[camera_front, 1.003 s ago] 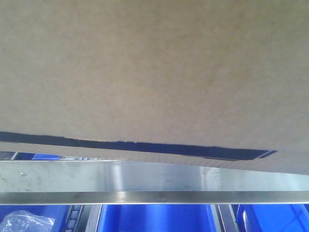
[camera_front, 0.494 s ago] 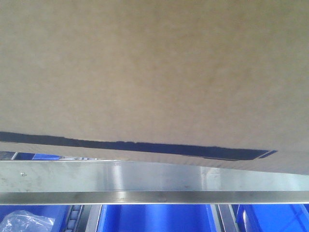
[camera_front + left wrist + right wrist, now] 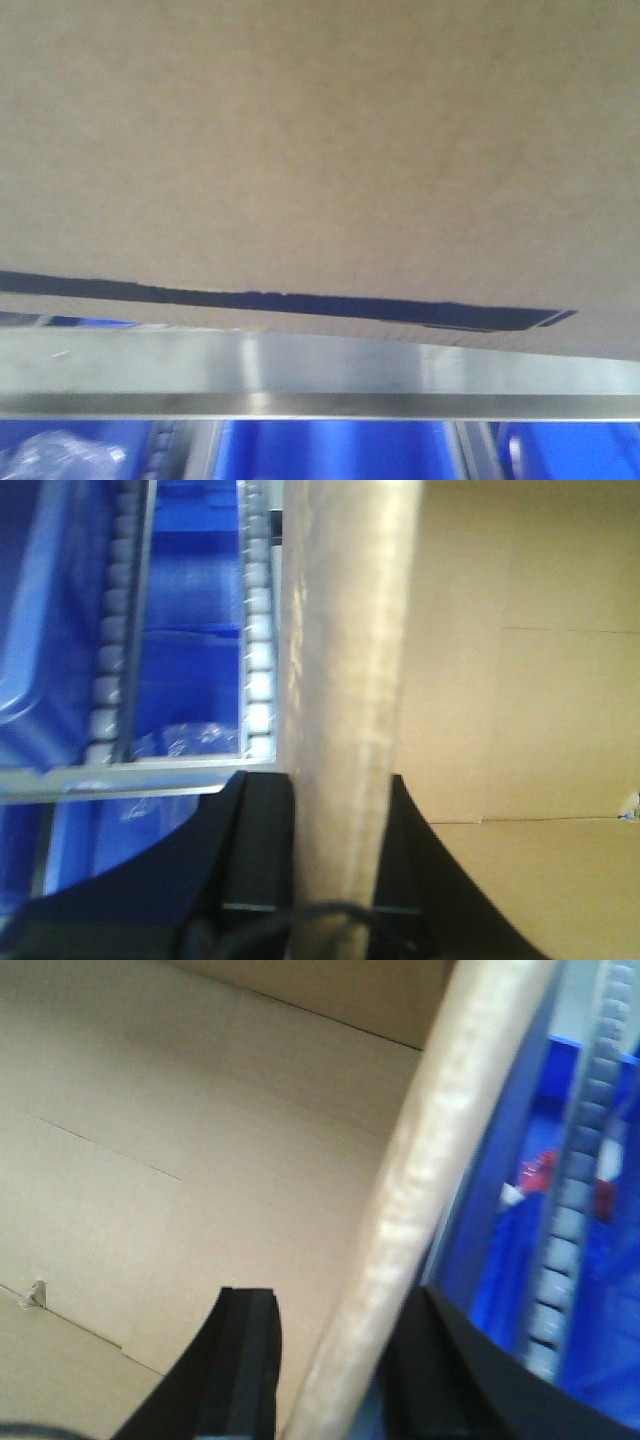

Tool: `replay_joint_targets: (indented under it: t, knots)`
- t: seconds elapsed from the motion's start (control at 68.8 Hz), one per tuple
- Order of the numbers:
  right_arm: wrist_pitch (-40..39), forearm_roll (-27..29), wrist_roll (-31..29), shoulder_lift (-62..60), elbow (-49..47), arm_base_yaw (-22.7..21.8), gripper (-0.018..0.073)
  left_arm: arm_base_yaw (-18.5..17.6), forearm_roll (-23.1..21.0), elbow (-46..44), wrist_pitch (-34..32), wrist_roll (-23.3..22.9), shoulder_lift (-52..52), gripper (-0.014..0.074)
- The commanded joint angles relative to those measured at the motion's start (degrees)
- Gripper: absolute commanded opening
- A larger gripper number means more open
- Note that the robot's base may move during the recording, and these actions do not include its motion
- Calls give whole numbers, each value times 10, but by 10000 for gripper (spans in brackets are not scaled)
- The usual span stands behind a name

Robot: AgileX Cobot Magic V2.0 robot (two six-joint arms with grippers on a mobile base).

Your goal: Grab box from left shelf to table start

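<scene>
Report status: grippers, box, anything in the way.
Left gripper shut on box; right gripper same. Box just above shelf rail; contact unclear.

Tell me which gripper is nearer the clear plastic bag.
Left. The left gripper grips the cardboard box wall beside the blue bin holding the clear plastic bag; the right gripper grips the opposite wall, no bag in view.

no legible text, box (image 3: 320,150) print unreadable

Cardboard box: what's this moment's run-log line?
tan corrugated cardboard box | walls clamped: left gripper, right gripper | above brushed silver shelf rail
</scene>
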Motion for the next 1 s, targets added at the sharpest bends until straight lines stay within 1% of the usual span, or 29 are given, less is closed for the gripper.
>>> replay_joint_targets:
  t: [0.0,0.262,0.988]
  knots:
    - [-96,36,-37,0,-19,7,52,-7,-94,-20,-73,-2,12,-99]
    - [-96,36,-37,0,-19,7,52,-7,-94,-20,-73,-2,31,-99]
    - [-95,36,-37,0,-19,7,52,-7,-94,-20,-73,-2,31,-99]
